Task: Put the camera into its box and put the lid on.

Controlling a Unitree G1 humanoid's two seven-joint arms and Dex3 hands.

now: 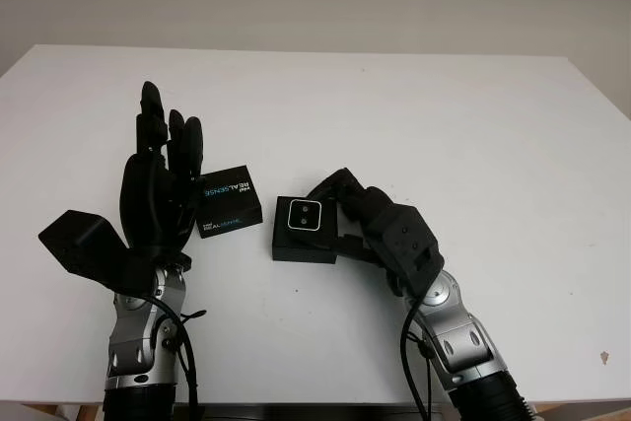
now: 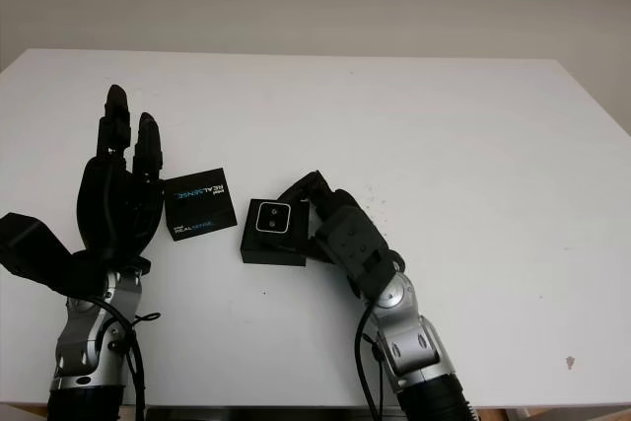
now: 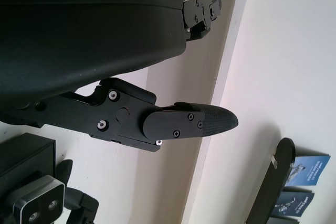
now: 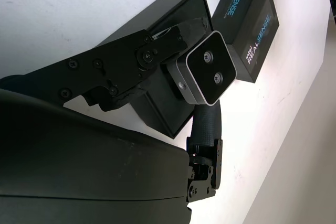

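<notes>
White table (image 1: 414,115) filled the head views, with a wall behind. An open black box (image 1: 304,244) sat well back from the front edge, and the right hand (image 1: 347,212) gripped the camera (image 1: 303,214) over it. Just left lay the printed lid (image 1: 226,202), clear of the raised, open left hand (image 1: 158,184). From the right wrist, fingers (image 4: 126,64) pinched the camera above the box; its far side was hidden. From the left wrist, the camera appeared at one corner, cut off.
</notes>
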